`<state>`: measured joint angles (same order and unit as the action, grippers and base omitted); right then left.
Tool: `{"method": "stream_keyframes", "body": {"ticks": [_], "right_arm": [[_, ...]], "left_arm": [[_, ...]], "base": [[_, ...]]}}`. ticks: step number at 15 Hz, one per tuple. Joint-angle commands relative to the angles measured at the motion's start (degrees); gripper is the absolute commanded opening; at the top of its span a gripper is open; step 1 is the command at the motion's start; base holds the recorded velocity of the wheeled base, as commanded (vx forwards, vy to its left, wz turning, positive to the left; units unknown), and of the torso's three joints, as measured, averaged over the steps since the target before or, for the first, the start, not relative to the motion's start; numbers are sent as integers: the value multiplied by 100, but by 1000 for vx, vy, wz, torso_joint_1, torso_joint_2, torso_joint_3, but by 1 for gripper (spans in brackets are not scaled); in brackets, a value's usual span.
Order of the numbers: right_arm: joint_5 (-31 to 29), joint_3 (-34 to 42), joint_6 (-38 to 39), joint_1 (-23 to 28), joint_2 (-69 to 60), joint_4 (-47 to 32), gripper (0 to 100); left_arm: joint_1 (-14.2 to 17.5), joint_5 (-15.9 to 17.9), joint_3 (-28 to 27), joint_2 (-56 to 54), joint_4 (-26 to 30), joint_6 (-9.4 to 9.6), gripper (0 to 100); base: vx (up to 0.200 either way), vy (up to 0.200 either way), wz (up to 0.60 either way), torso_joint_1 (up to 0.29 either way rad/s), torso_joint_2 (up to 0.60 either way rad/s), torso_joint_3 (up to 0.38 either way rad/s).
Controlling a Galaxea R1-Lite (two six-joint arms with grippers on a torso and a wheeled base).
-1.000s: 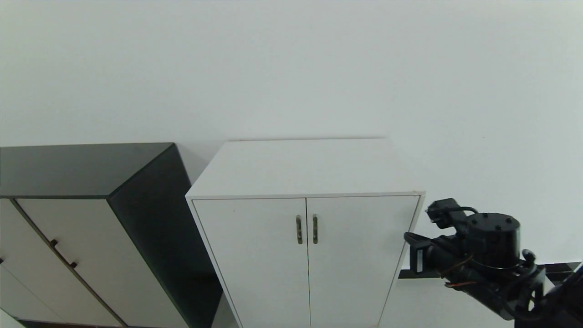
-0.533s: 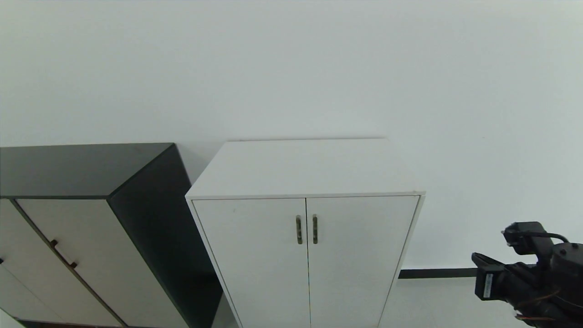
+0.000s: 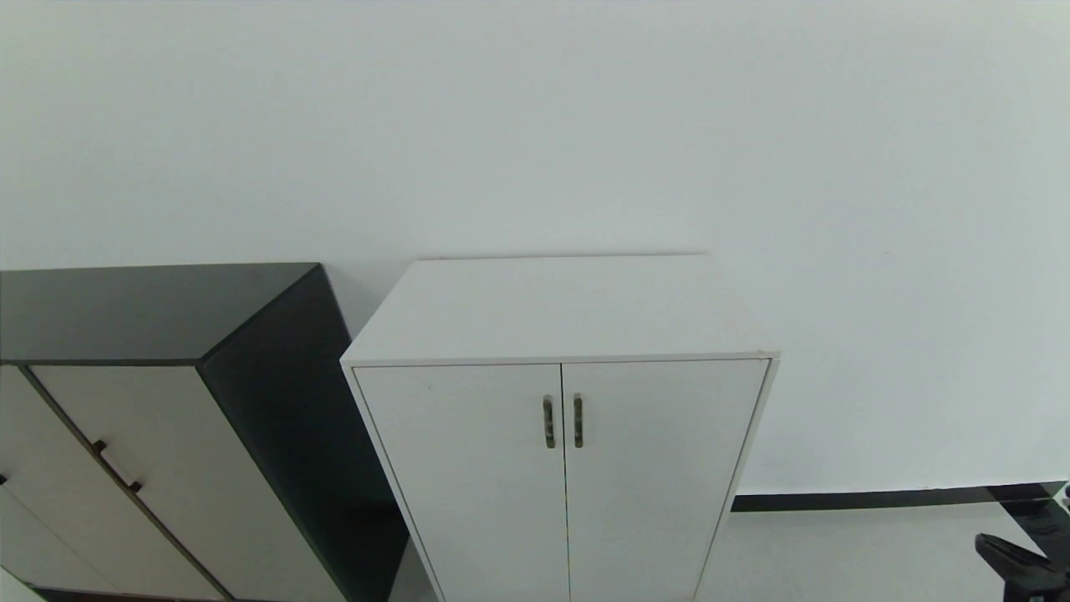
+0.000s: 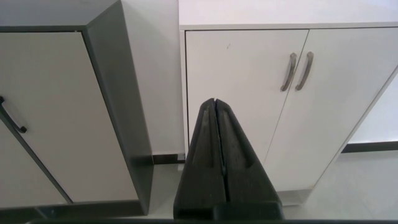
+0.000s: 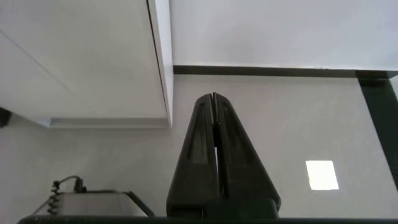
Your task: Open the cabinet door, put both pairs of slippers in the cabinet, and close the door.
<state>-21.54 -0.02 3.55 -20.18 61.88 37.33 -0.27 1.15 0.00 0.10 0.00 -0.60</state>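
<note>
Cabinet: white cabinet [image 3: 560, 309], centre of scene, against the far wall [image 3: 535, 125], just right of a black cabinet [image 3: 150, 309].
Doors: both shut; two handles [image 3: 548, 421] side by side at the middle seam.
Left gripper [image 4: 215, 109]: fingers pressed together, nothing between; pointed toward the left door [image 4: 242, 74], apart from it.
Right gripper [image 5: 214, 102]: fingers pressed together, nothing between; in the air, well to the right of the cabinet.

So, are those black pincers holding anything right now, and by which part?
Nothing is held: the black left gripper and black right gripper are both shut, with nothing between them.
</note>
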Motion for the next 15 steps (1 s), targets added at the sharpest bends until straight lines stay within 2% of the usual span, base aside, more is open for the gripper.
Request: {"method": "stream_keyframes", "body": {"ticks": [1,3,5,8,10,13,14,15], "right_arm": [[660,2,-144,-39,-2479,-1861,0],[1354,-6,-214,-39,-3472,-2968,0],[1477,-6,-311,-57,-4087,-3522,0],[1574,2,-311,-65,-4492,-3522,0],[1961,-6,-311,-30,-4562,-3794,0],[1961,-6,-504,875,-4878,-3750,0],[1961,-6,-522,1490,-5098,-3750,0],[1961,-6,-522,1692,-5265,-3750,0]], "left_arm": [[0,0,0,-1,0,-2,0],[0,0,0,-1,0,-2,0],[0,0,0,-1,0,-2,0],[0,-9,0,-1,-9,-11,0],[0,-9,0,-1,0,-2,0],[0,-9,0,-1,0,-19,0],[0,-9,0,-1,0,-19,0],[0,-9,0,-1,0,-19,0]], "base": [[0,0,0,0,0,0],[0,0,0,0,0,0],[0,0,0,0,0,0],[0,0,0,0,0,0],[0,0,0,0,0,0],[0,0,0,0,0,0],[0,0,0,0,0,0],[0,0,0,0,0,0]]}}
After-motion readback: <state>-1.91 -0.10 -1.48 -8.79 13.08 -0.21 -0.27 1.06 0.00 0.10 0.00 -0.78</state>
